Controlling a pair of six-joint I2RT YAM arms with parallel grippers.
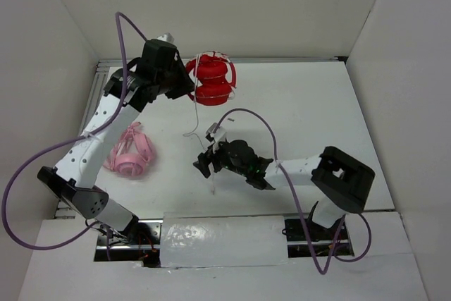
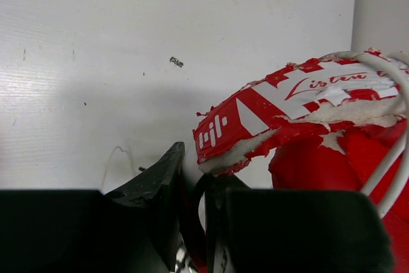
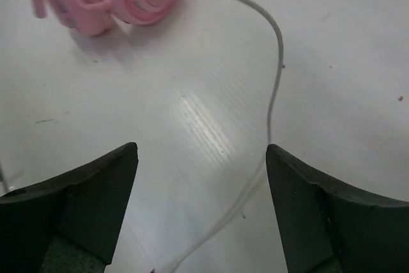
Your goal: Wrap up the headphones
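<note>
Currently left gripper [image 1: 184, 89] clenched on headphones [image 1: 213, 79] near far edge of table [image 1: 317, 118]. Jaws of right gripper [image 1: 204, 163] released, empty, over white cable [image 3: 276, 62]. Nearby pink headphones [image 1: 130, 151] lie by left edge.

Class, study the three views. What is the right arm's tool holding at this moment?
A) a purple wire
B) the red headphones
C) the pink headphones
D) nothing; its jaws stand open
D: the right tool has its jaws wide apart above the table, with the white cable merely passing between them ungripped. The red headphones are clamped in the left tool.
</note>
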